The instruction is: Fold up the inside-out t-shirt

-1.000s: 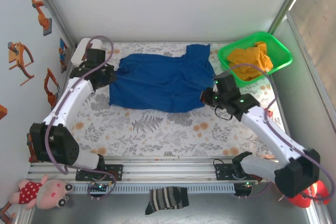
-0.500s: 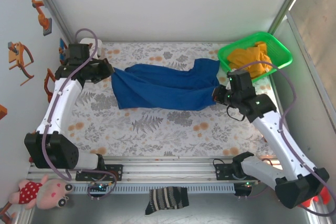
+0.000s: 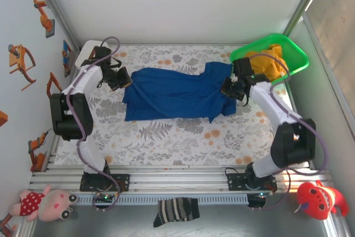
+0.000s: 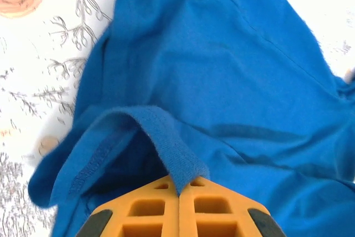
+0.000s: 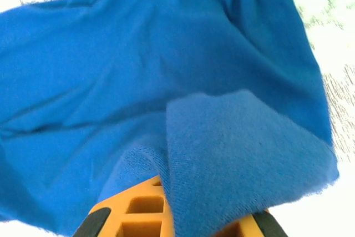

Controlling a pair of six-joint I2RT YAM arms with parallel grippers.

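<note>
From above, the shirt (image 3: 175, 92) lies crosswise on the far half of the flower-printed worktop (image 3: 166, 137), pulled out long from left to right and creased. The left arm (image 3: 72, 109) reaches to the shirt's left end and the right arm (image 3: 277, 109) to its right end, where the cloth bunches and hangs in a short flap. The left jaws meet the cloth at the left edge and the right jaws at the right edge. Just beyond the right arm's wrist stands a green basket (image 3: 300, 59) with a yellow garment (image 3: 266, 65) in it. On the metal ledge in front of the arm bases lies a striped sock (image 3: 176, 212), with a pink toy (image 3: 47, 202) at the near left corner and a red toy (image 3: 321, 198) at the near right.

In the left wrist view, the left jaws are pressed together on a narrow ribbed band of the shirt (image 4: 222, 81), which rises out of the seam between the orange fingers (image 4: 144, 209). A stitched hem curls beside it, and the worktop (image 4: 33, 37) shows to the left.

In the right wrist view, the right jaws pinch a folded flap of the shirt (image 5: 138, 70). The flap drapes over the orange fingers (image 5: 138, 209) and hides their tips.
</note>
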